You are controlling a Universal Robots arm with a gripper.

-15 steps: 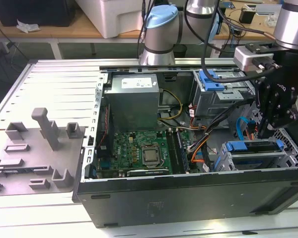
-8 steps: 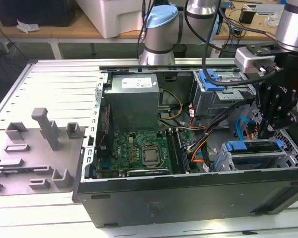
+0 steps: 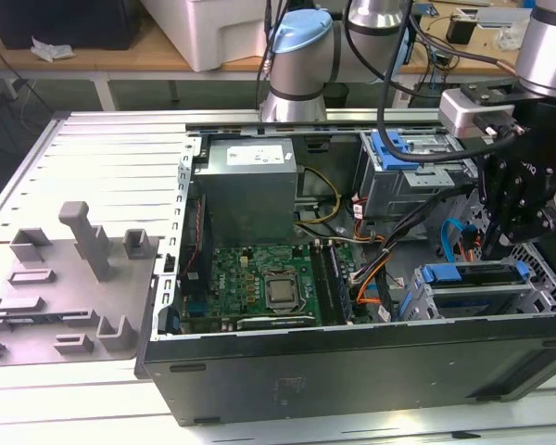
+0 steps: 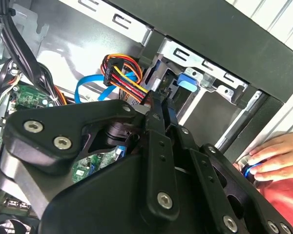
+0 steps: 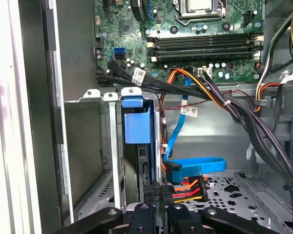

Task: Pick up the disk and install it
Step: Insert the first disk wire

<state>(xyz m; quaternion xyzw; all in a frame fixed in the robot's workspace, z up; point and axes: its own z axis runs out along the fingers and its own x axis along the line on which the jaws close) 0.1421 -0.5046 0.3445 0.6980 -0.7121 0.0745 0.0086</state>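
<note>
The table carries an open computer case lying on its side, with the motherboard exposed. A drive cage occupies the end of the case at the exterior view's right. The disk, framed by its blue caddy, stands slotted in that cage. The end effector hangs just above the cage. Its fingers are drawn together on a plug with coloured wires. A person's hand lies just outside the case wall.

Claw hangs just above blue-framed disk, sitting in drive cage of open computer case.
</note>
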